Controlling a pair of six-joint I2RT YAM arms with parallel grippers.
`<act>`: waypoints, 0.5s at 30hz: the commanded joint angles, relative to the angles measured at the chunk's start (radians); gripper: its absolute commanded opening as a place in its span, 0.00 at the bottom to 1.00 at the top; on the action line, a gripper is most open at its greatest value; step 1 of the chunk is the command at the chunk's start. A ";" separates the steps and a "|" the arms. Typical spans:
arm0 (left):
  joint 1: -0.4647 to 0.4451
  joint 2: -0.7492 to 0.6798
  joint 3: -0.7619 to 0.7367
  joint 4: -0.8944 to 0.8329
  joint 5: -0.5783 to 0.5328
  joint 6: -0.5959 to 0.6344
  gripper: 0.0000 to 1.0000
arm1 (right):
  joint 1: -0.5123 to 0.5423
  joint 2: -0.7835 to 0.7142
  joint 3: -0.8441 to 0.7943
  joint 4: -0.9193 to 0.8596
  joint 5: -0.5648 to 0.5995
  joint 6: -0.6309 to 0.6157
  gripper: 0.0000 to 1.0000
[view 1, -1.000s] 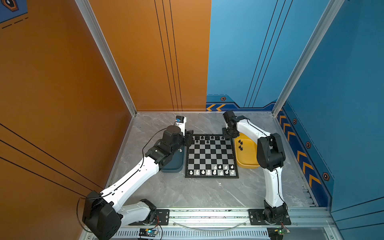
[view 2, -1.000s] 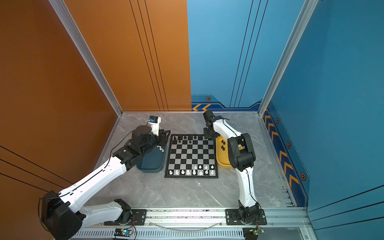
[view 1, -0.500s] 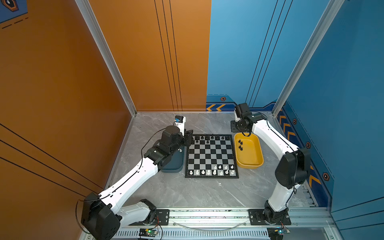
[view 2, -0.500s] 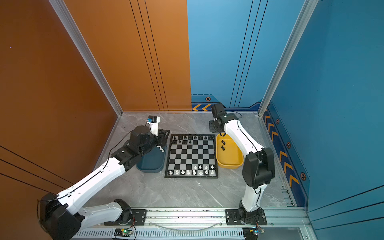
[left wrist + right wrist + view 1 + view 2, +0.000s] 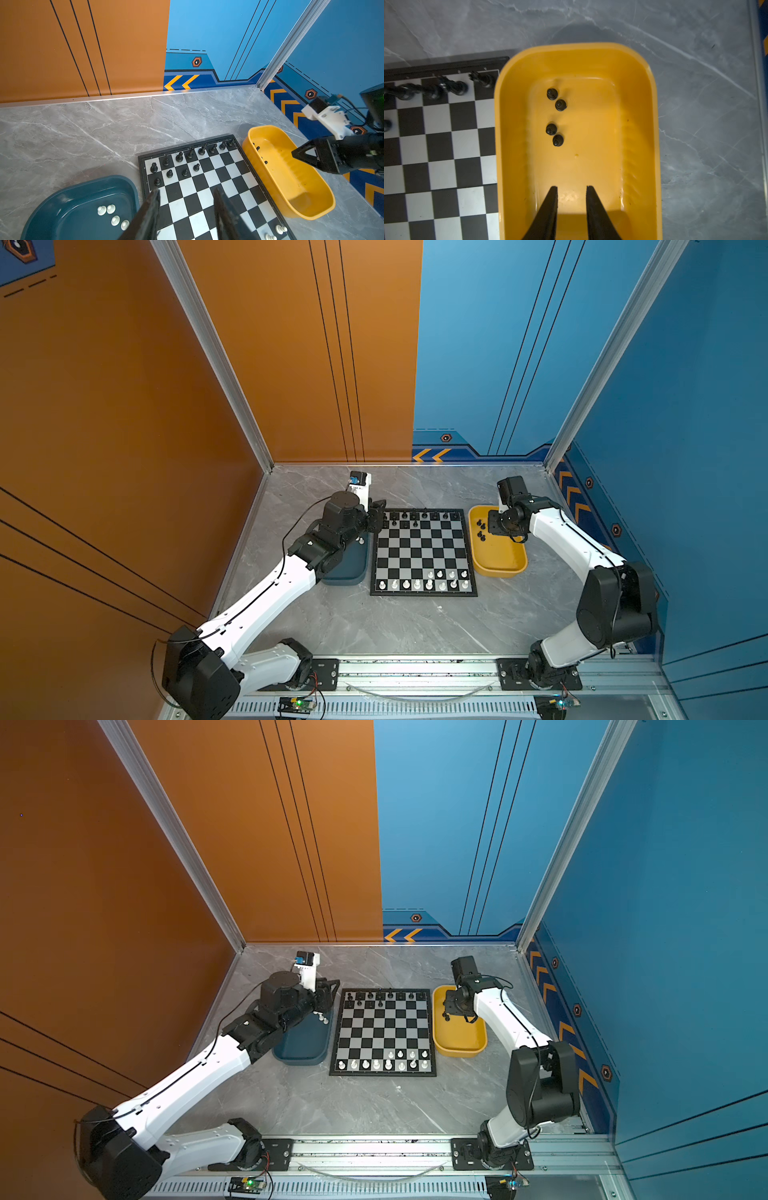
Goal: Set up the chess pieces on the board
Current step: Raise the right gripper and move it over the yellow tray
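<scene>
**Tool state.** The left tool (image 5: 186,189) hovers over the far left part of the board (image 5: 423,551), next to the dark teal tray (image 5: 68,193). Its jaws stand well apart and grip nothing. The right tool (image 5: 571,187) hangs over the yellow tray (image 5: 641,145) and points down into it. Its jaws are parted by a moderate gap and are also empty.

**Placement.** The board lies flat in the middle of the surface (image 5: 415,626), with one tray just beside each side edge. Each tray appears to act as a stock bin for the arm on its side: white stock on the left, black stock on the right. This keeps each reach short and keeps the arms apart. The right tool sits short of the loose black pawns (image 5: 551,129), with its gap wider than a pawn. This suggests an approach to pick one up.

**Count.**
- Black pieces on the board (image 5: 179,156): twelve, with eight in the far row and four in the row ahead of it.
- Black pawns in the yellow tray: four, all upright.
- White pieces on the board (image 5: 417,584): twelve, with eight in the near row and four ahead of it.
- White pieces in the teal tray (image 5: 111,208): four.

Going by these counts, eight pieces are left to place.
</scene>
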 commanded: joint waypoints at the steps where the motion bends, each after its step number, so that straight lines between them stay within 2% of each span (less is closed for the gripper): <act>1: -0.004 -0.012 -0.002 -0.016 0.012 -0.012 0.44 | -0.015 0.044 -0.028 0.066 -0.065 0.031 0.25; 15: -0.009 0.007 0.009 -0.017 0.012 -0.010 0.44 | -0.008 0.145 -0.015 0.103 -0.102 0.042 0.26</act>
